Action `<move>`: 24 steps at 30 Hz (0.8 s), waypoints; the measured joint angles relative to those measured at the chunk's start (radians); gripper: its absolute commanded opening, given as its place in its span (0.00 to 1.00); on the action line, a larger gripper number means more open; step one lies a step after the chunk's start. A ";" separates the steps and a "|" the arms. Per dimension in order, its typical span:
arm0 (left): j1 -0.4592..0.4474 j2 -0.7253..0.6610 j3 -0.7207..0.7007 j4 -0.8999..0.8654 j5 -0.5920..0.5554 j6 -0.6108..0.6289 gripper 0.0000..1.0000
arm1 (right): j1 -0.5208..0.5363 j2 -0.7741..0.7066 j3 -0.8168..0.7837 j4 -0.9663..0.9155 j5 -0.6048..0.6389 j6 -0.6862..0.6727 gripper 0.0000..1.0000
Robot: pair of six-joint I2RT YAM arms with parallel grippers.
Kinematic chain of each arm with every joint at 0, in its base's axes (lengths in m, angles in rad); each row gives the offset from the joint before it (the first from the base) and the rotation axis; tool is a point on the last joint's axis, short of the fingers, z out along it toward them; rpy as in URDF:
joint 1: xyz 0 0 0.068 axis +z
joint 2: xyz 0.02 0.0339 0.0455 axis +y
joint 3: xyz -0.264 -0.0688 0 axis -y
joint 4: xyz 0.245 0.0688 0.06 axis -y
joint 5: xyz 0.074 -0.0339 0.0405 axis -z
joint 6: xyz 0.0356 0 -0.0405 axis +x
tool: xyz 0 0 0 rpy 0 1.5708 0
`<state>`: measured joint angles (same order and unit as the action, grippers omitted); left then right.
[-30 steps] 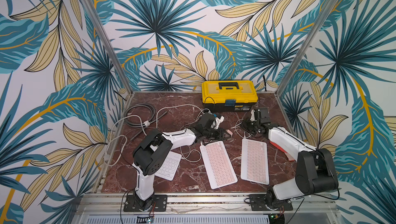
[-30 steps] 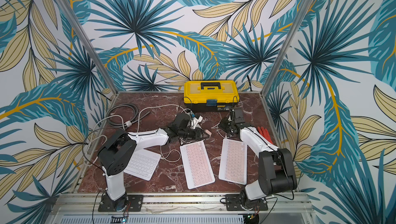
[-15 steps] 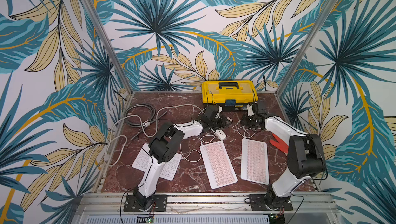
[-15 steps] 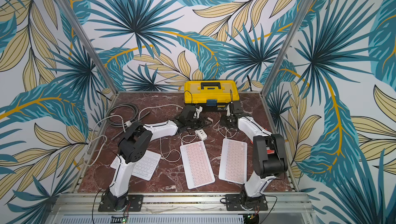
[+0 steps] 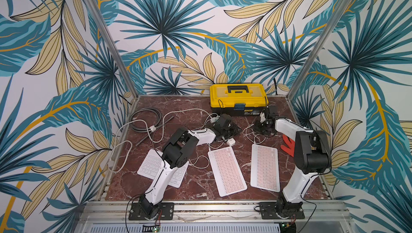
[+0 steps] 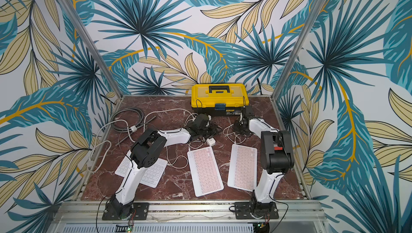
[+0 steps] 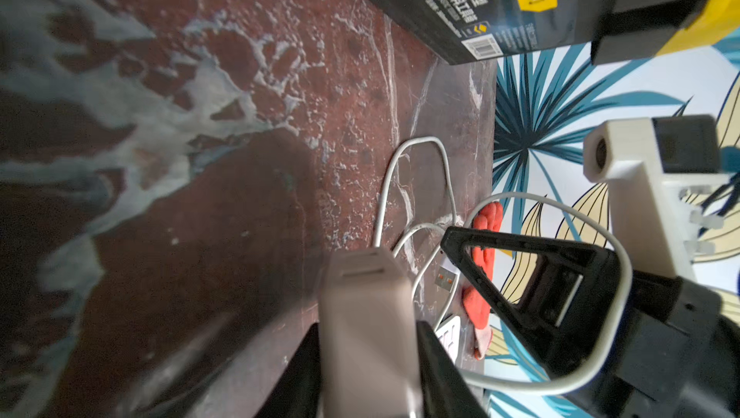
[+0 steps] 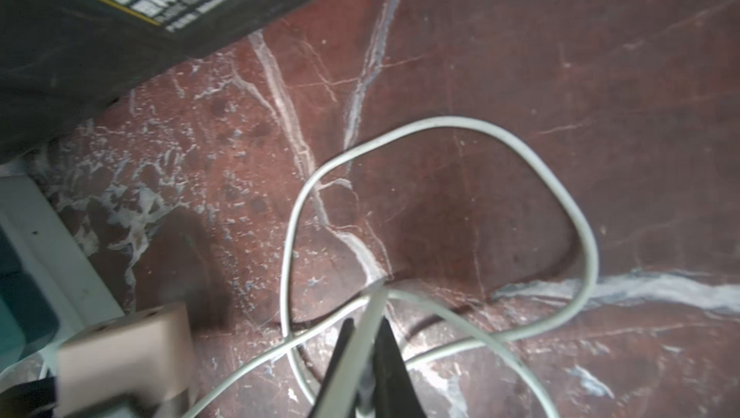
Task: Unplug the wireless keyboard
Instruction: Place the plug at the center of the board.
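Right pincer pinches white cable; only wrist view shows grip.

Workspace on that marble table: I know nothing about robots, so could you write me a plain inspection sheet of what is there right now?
Surface: red-brown marble tabletop, no spills seen.
Job's things: white keyboard partly under the left arm; centre pink keyboard; outer pink keyboard beside the right arm.
Clutter: yellow toolbox at the back; red glove; dark hose coil; small white adapter.
Grippers: left gripper has a beige block between its fingers, grip unclear; right gripper shut on a white cable.
Cables: thin white loops lie between the pink keyboards and the toolbox; a thicker pale cable arcs behind the left arm.
Surroundings: leaf-print walls; metal frame posts.
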<state>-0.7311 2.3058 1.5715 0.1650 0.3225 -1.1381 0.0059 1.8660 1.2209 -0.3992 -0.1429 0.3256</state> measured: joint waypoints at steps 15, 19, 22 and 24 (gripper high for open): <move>-0.002 -0.025 0.000 -0.007 -0.030 -0.004 0.72 | -0.006 -0.125 -0.013 -0.130 0.035 -0.001 0.38; -0.001 -0.070 -0.020 -0.026 -0.040 0.013 0.71 | -0.006 -0.199 -0.039 -0.176 0.040 -0.019 0.33; -0.001 -0.120 -0.041 -0.027 -0.037 0.030 0.68 | -0.006 -0.238 -0.077 -0.204 0.035 -0.026 0.28; -0.002 -0.160 -0.067 -0.025 -0.034 0.042 0.65 | -0.006 -0.263 -0.119 -0.225 0.030 -0.025 0.26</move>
<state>-0.7326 2.1460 1.5047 0.1402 0.2882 -1.0958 -0.0002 1.6032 1.1023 -0.6247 -0.1127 0.3008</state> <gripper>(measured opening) 0.669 0.276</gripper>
